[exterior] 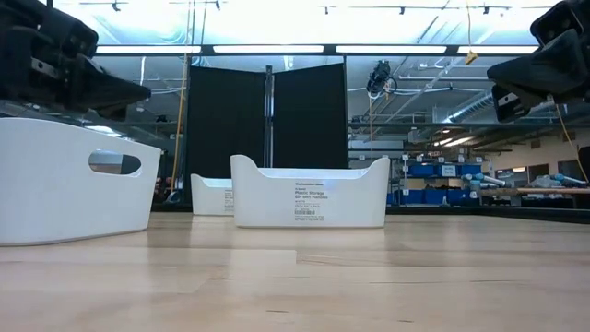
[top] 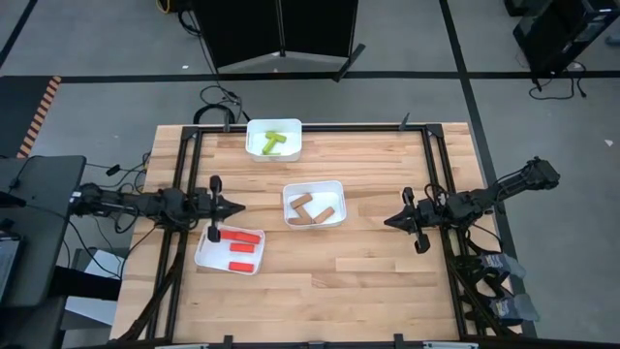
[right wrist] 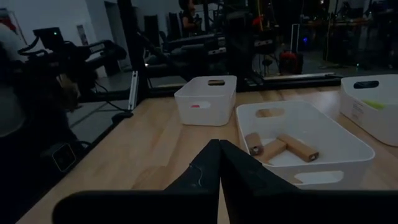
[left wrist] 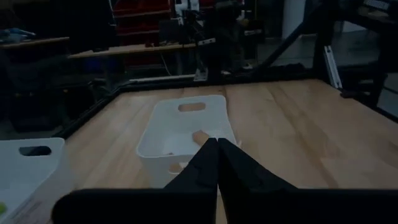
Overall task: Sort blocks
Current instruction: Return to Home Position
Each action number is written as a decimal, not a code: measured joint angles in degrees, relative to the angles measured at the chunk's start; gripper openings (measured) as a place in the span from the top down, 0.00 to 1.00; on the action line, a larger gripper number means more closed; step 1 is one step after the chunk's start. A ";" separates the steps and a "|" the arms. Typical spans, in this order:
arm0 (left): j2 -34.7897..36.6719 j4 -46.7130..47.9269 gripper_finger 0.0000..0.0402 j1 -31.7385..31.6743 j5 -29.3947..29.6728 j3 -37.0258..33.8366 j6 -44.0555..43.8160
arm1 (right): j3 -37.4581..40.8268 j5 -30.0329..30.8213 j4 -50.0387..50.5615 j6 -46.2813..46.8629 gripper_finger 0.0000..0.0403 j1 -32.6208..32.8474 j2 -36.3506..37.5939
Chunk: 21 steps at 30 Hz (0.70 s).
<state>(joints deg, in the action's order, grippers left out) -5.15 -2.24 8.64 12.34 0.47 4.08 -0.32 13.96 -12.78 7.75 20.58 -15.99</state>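
Observation:
Three white trays stand on the wooden table. Red blocks (top: 239,245) lie in the near-left tray (top: 230,250). Tan-brown blocks (top: 312,210) lie in the middle tray (top: 314,205), also in the right wrist view (right wrist: 281,147). Yellow-green blocks (top: 274,142) lie in the far tray (top: 274,138). My left gripper (top: 240,206) hovers shut and empty above the table, just beyond the red tray's far edge, pointing toward the middle tray. My right gripper (top: 387,222) hovers shut and empty at the table's right, pointing toward the middle tray.
A black frame (top: 189,165) runs along the table's edges. Bare wood (top: 339,281) lies along the near side and between the middle tray and my right gripper. Shelves and equipment stand in the room beyond the table.

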 joint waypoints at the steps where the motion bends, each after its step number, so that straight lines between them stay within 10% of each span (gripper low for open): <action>1: -0.40 0.01 0.97 0.00 -0.03 0.00 0.08 | 0.00 0.01 0.00 0.00 0.95 0.00 0.00; 21: -1.22 -1.03 0.96 0.00 0.06 0.00 -5.89 | -0.02 0.04 -0.02 0.02 0.95 0.02 0.00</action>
<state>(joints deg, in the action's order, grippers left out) -6.37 -3.27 8.64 12.40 0.47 -1.80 -0.33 14.00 -12.80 7.77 20.60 -15.99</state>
